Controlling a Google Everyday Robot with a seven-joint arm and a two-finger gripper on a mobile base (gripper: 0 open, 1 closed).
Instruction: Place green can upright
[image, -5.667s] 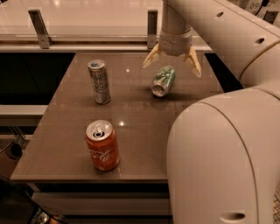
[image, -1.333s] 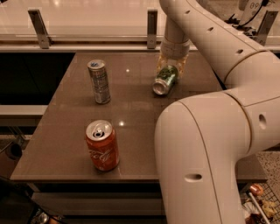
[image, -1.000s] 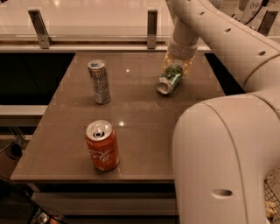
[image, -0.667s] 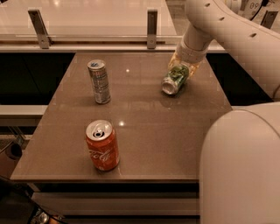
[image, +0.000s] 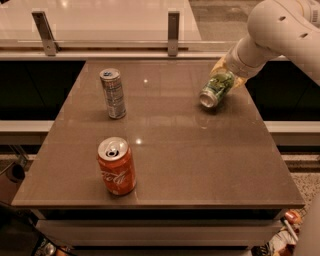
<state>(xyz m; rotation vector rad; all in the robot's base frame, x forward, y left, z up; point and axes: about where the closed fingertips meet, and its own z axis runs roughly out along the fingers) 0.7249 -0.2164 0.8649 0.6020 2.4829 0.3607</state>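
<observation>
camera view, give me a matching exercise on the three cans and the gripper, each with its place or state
1. green can
2. orange-red can
3. silver-grey can
4. gripper

a. upright, front left of the table
b. closed on a can, back right
c. tilted, in the gripper
d. upright, back left

Pairs: 1-c, 2-a, 3-d, 4-b

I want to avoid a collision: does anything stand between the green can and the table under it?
Nothing visible. The pincer holds the tilted green can; no object lies on the table beneath it.
</observation>
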